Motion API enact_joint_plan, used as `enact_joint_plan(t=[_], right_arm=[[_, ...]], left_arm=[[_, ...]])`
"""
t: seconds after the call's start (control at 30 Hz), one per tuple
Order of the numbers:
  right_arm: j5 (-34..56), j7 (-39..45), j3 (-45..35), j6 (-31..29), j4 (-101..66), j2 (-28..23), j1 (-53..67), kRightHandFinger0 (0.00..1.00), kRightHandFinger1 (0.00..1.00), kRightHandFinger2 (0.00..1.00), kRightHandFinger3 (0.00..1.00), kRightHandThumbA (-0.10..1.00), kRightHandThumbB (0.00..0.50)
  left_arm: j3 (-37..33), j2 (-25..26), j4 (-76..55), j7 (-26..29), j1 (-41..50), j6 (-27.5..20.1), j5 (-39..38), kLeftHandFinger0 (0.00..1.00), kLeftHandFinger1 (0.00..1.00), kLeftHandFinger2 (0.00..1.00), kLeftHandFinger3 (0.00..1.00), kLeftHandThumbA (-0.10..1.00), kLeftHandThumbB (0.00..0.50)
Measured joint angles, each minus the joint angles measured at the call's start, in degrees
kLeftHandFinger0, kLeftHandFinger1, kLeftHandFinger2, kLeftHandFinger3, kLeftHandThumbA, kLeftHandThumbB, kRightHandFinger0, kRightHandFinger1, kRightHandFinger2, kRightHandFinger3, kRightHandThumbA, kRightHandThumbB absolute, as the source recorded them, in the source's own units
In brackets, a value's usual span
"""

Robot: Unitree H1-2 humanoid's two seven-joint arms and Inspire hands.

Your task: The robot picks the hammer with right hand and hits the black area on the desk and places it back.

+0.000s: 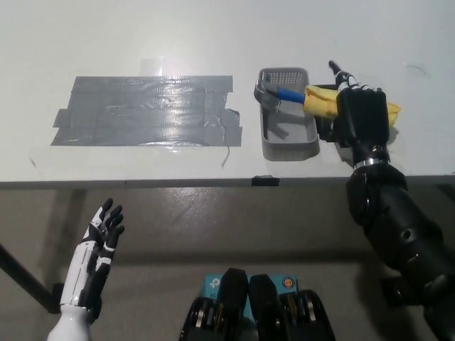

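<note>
The hammer (298, 96) has a steel head, a blue neck and a yellow grip. My black right hand (361, 112) is shut on the yellow grip at the right of the grey basket (288, 145). The hammer's head (266, 94) hangs over the basket's left rim, lifted off its floor. The black area is a wide patch of grey tape (146, 110) on the white desk (213, 32), left of the basket. My white left hand (92, 266) rests open below the desk edge at the lower left.
The desk's front edge (213, 183) runs across the picture's middle, with floor below it. A small black clip (264, 180) sits on that edge under the basket.
</note>
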Motion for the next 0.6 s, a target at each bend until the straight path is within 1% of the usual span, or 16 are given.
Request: enact_joint_plan(t=[0.03,0.07,0.1,0.13,0.17,0.2,0.27,0.3,0.37,0.4,0.5,0.57,0.6], right_arm=[[1.0,0.45,-1.17,-0.55,-0.87,0.09,0.16,0.0,0.44,0.78,0.9,-0.1,0.089],[1.91,1.15,-2.34,-0.88,-1.96,0.19,0.29,0.0,0.41,0.78,0.83,-0.1,0.092],[3.35,2.11,-3.69,-1.25,-3.11,0.32,0.39,0.0,0.4,0.79,0.8,-0.1,0.101],[4.26,2.84,-4.54,-1.34,-4.07,0.41,0.5,0.0,0.4,0.81,0.84,-0.1,0.102],[5.58,4.11,-5.84,-1.42,-5.39,0.62,0.64,0.0,0.39,0.81,0.9,-0.1,0.11],[6.78,5.03,-6.92,-1.43,-6.59,0.79,0.78,0.0,0.38,0.8,0.93,-0.1,0.119],[9.13,7.21,-9.0,-1.43,-9.13,1.08,1.12,0.0,0.39,0.82,0.93,-0.1,0.121],[10.02,8.22,-9.79,-1.37,-10.14,1.21,1.29,0.0,0.4,0.83,0.93,-0.1,0.117],[12.05,10.28,-11.5,-1.14,-12.28,1.5,1.58,0.0,0.42,0.85,0.92,-0.1,0.113],[13.45,11.53,-12.54,-1.0,-13.55,1.64,1.67,0.0,0.41,0.84,0.9,-0.1,0.11],[16.84,15.83,-14.48,-0.34,-16.36,1.41,1.69,0.0,0.42,0.83,0.88,-0.1,0.127],[18.57,18.57,-15.16,0.48,-17.64,0.94,1.69,0.0,0.46,0.86,0.88,-0.1,0.154],[19.23,19.92,-15.3,1.13,-18.12,0.54,1.69,0.04,0.54,0.9,0.9,-0.1,0.162]], left_arm=[[-0.02,0.05,0.0,0.01,0.0,0.0,0.01,1.0,1.0,1.0,1.0,0.88,0.013],[-0.05,0.09,0.0,0.01,0.0,0.0,0.01,1.0,1.0,1.0,1.0,0.88,0.021],[-0.07,0.11,0.01,0.01,-0.01,0.01,0.01,1.0,1.0,1.0,1.0,0.87,0.02],[-0.07,0.11,0.01,0.01,0.0,0.01,0.01,1.0,1.0,1.0,1.0,0.87,0.014],[-0.08,0.11,0.01,0.01,-0.01,0.03,0.01,1.0,1.0,1.0,1.0,0.87,0.013],[-0.09,0.11,0.01,0.01,-0.02,0.04,0.01,1.0,1.0,1.0,1.0,0.88,0.001],[-0.14,0.11,0.01,0.01,-0.03,0.05,0.02,1.0,1.0,1.0,1.0,0.87,0.001],[-0.15,0.11,0.01,0.01,-0.03,0.05,0.02,1.0,1.0,1.0,1.0,0.87,0.017],[-0.18,0.11,0.01,0.01,-0.05,0.05,0.03,1.0,1.0,1.0,1.0,0.87,0.011],[-0.2,0.11,0.01,0.02,-0.07,0.05,0.03,1.0,1.0,1.0,1.0,0.87,0.005],[-0.24,0.12,0.02,0.01,-0.13,0.07,0.05,1.0,1.0,1.0,1.0,0.86,0.0],[-0.26,0.12,0.02,0.01,-0.13,0.08,0.04,1.0,1.0,1.0,1.0,0.86,0.011],[-0.26,0.12,0.02,0.01,-0.13,0.1,0.05,1.0,1.0,1.0,1.0,0.86,0.003]])
